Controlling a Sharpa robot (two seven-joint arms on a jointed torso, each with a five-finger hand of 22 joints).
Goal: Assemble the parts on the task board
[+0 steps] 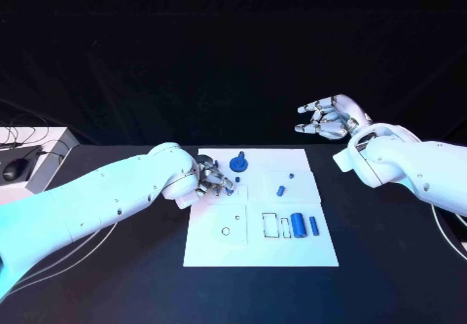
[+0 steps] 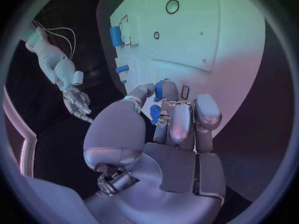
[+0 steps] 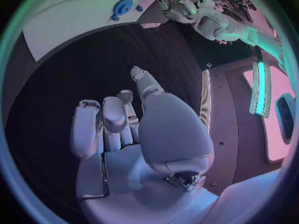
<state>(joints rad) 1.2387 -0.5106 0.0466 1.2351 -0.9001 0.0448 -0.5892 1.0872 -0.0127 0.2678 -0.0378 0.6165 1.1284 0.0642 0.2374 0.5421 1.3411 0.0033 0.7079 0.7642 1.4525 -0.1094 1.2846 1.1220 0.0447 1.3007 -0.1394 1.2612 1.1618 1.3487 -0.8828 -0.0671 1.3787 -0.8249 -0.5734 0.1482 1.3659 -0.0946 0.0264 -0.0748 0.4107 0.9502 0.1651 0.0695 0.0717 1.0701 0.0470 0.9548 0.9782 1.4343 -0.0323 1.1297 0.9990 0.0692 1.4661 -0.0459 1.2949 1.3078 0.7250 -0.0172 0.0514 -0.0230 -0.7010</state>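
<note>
Head view: camera above and behind the table, looking down and forward at the whole task board from some way off, both arms entering from the sides. Left wrist view: fisheye camera behind the left hand, facing along its fingers, close over the task board; the right hand appears farther off. Right wrist view: fisheye camera behind the right hand, raised well above the table, facing down over it toward the task board and the left hand. All three views share the board.
</note>
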